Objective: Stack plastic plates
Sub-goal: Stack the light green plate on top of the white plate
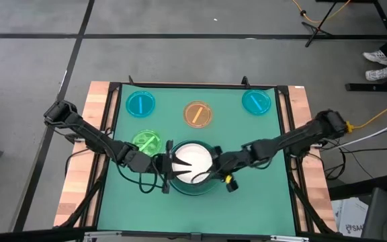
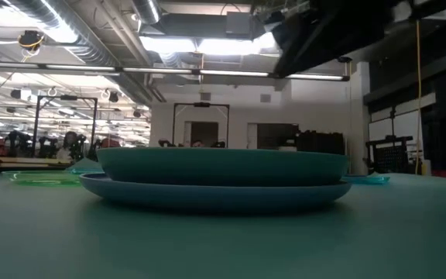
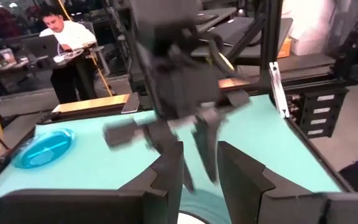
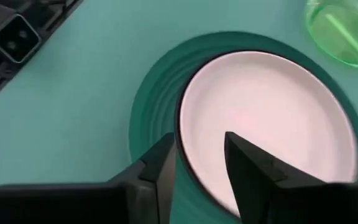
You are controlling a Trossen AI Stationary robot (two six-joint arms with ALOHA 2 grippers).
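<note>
Your right gripper (image 4: 197,168): spread, above white plate (image 4: 272,124) | stack (image 1: 195,180) beneath it | left gripper (image 1: 163,166): parted, high above stack | lime plate (image 1: 146,142) behind left gripper

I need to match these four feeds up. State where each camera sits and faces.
High: overhead, straight down; both arms flank the white plate.
Low: table height, facing the room; plate stack side-on.
Left wrist: over its own fingers, toward the right tool.
Right wrist: down past its fingers.
Shared: the white plate, high and right wrist.
</note>
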